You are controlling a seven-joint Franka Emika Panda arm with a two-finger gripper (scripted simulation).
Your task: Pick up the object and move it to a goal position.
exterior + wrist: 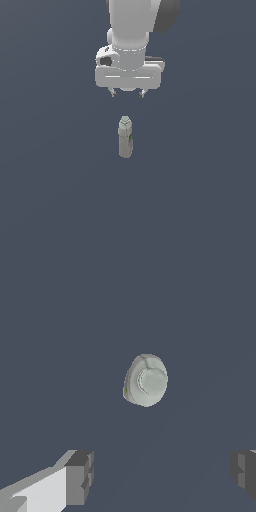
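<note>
Your bottle [125,137] stands upright on the dark worktop [50,200], alone, in front of the gripper [127,93] and well clear of it; nothing touches it. Its long axis runs vertically, cap up and rounded base down, and the wrist view confirms this: you look almost straight down on the round cap [152,380], with the body's oval outline showing around it and a sliver of green label at one edge. The jaws stand wide apart and empty, their dark pads [81,476] visible at either side of that view. Watch the offset there: the bottle [145,380] does not sit on the line between the pads, so a straight descent would likely bring the fingers down behind it, not around it. A tall, narrow body on a rounded base will tip readily if one jaw meets it first while closing. Gripping only the narrow neck could also let it swing or slip. No goal marker is visible.
</note>
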